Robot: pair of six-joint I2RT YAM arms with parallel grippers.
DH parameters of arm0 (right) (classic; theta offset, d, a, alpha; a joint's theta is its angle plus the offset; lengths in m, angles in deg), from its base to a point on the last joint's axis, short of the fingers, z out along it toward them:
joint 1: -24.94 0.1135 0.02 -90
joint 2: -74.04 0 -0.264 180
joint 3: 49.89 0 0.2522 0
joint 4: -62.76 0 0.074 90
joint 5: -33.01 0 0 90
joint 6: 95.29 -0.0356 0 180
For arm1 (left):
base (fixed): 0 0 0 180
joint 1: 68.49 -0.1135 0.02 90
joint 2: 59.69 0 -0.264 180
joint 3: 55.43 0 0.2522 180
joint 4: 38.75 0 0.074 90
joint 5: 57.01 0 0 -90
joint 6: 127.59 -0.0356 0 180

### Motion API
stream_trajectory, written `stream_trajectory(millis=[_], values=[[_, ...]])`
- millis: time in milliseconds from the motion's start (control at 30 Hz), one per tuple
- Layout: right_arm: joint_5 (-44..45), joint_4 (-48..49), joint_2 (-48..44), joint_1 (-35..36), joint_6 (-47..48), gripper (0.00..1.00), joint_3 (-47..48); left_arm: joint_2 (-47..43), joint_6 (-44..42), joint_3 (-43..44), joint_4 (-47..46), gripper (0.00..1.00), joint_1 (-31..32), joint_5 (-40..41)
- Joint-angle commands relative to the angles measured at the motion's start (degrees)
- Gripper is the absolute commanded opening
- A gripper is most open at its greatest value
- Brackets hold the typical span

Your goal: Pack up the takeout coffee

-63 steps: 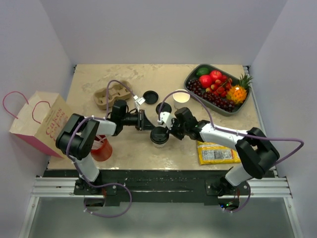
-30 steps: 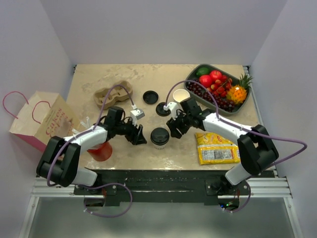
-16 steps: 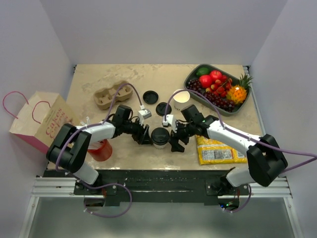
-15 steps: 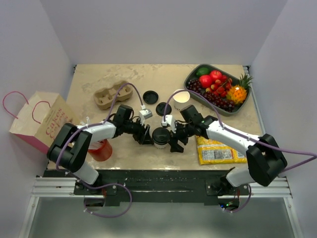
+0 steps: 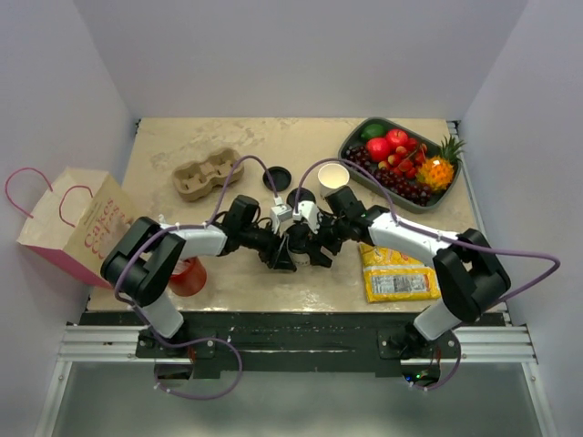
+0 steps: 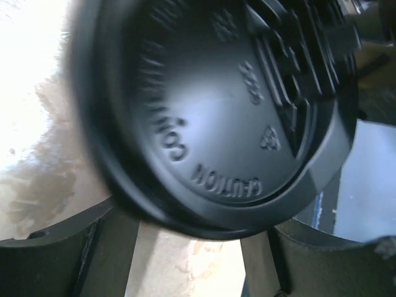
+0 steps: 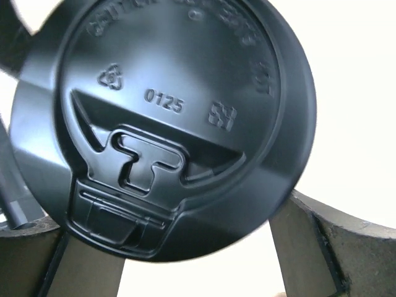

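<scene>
The takeout coffee (image 5: 297,244), a white paper cup under a black lid, stands near the table's front middle, mostly hidden between my two grippers. My left gripper (image 5: 286,257) reaches in from the left and my right gripper (image 5: 311,249) from the right. In the left wrist view the lid (image 6: 210,105) fills the frame, and the open fingers (image 6: 62,253) stand either side of the cup body just beneath it. In the right wrist view the lid (image 7: 167,117) sits above open fingers (image 7: 334,247) that straddle the cup wall. Whether any pad touches the cup I cannot tell.
A cardboard cup carrier (image 5: 208,173) lies at the back left, with a paper bag (image 5: 77,228) and a red cup (image 5: 187,276) at the left edge. Two spare black lids (image 5: 277,177) and a lidless white cup (image 5: 333,176) sit behind the grippers. At right are a fruit tray (image 5: 351,144) and a yellow packet (image 5: 396,278).
Both grippers have closed in on the cup from opposite sides and now flank it closely. The right jaws have spread wider; the left jaws have opened too.
</scene>
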Motion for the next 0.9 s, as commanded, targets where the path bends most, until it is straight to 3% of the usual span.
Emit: stream_trajectory(millis=[0,200,333,567,867], values=[[2.9,2.2,1.1,-1.0,4.6,0.84,3.9,0.9,1.8,0.4,-6.1,0.65,1.0,-4.3],[4.6,2.3,6.6,-4.2,8.1,0.84,6.4,-1.6,1.0,-2.3,-5.8,0.65,0.9,-5.7],[5.4,1.9,8.5,-6.2,10.7,0.84,7.1,-4.7,-0.7,-2.2,0.3,0.66,0.4,-5.6],[5.4,0.1,8.3,-7.7,10.9,0.84,8.1,-13.1,-0.1,-0.5,10.0,0.66,-7.9,-2.9],[4.7,-0.2,5.9,-7.7,6.4,0.84,4.9,-11.5,2.3,6.7,6.2,0.66,-12.2,-0.8]])
